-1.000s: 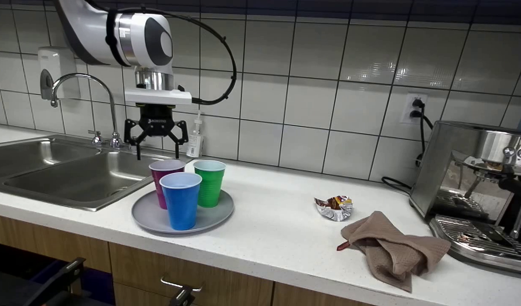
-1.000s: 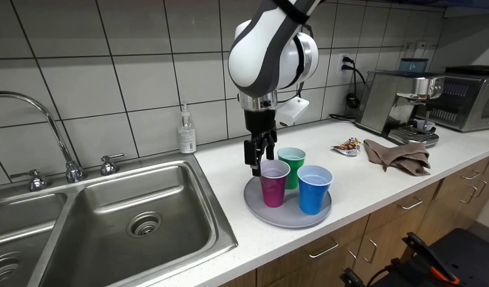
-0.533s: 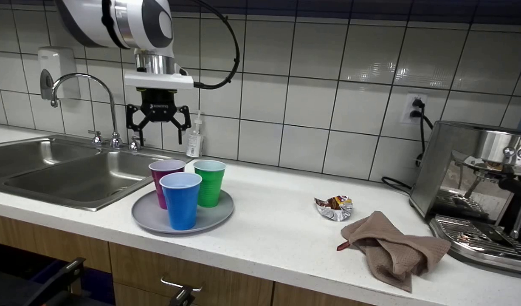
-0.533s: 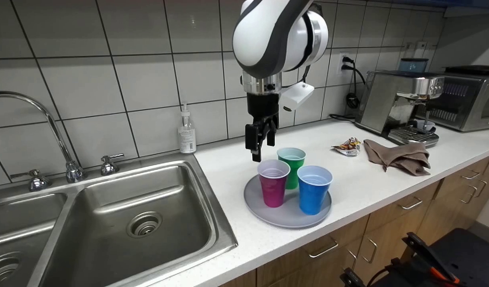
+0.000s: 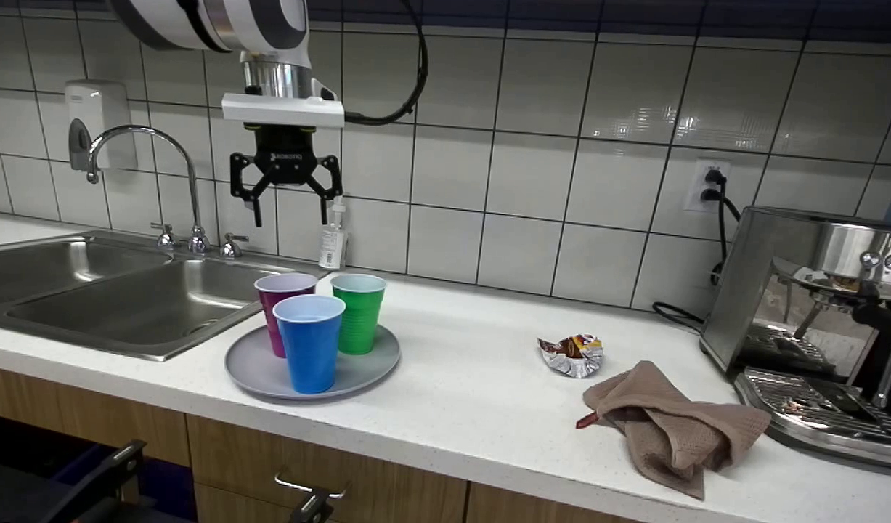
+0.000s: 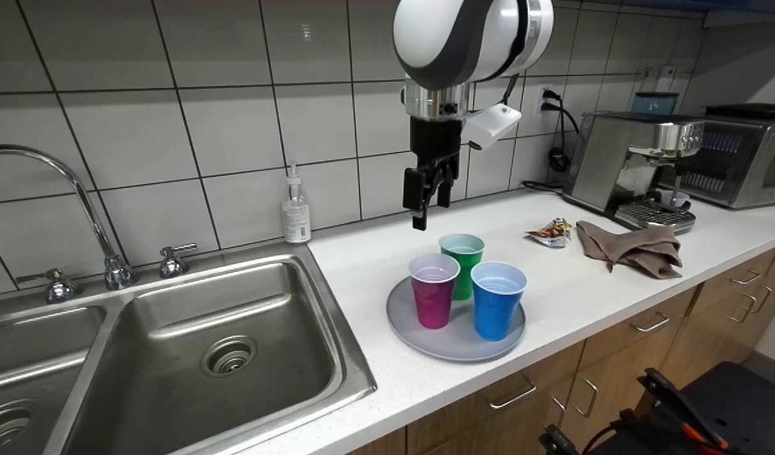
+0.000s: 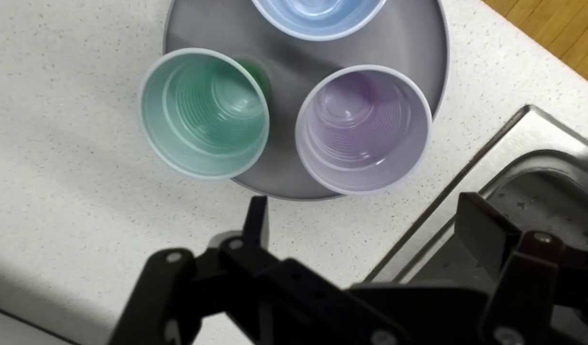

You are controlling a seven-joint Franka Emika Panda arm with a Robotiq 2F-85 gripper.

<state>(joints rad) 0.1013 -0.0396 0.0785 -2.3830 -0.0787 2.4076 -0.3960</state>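
Gripper (image 5: 290, 221) risen | jaws apart | only wrist view shows inner bottoms of green cup (image 7: 205, 115), purple cup (image 7: 363, 129)

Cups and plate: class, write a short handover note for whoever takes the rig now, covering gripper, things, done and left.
Gripper: jaws open and empty, hanging higher than the cup rims, touching none.
Things: blue cup, green cup and purple cup on the gray plate, beside the sink.
Done: all three cups stand upright on the plate.
Left: no cup in the jaws to set down; brown cloth and crumpled foil lie on the counter, off the plate.
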